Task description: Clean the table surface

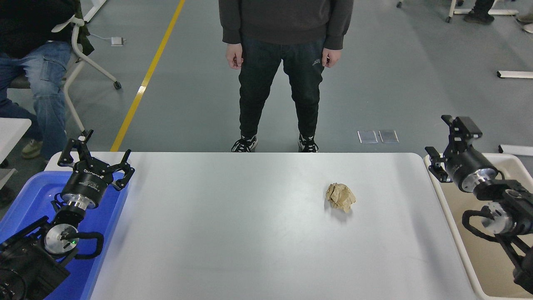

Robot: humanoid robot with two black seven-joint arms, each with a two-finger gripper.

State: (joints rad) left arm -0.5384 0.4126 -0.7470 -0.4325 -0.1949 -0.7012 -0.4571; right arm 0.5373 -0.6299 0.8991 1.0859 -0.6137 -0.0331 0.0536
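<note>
A crumpled brown paper ball (340,197) lies right of centre on my white worktop (233,233). My left claw (95,159) hangs over the blue bin (25,200) with fingers spread, empty. My right claw (444,145) hovers over the beige bin (479,266), also spread and empty. A person (286,62) stands at the far edge.

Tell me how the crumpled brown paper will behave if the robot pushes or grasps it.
The crumpled brown paper looks loose and hollow, so probably very light and easily crushed. Its irregular folds suggest it would tumble or skid across the smooth table surface rather than roll straight.
</note>
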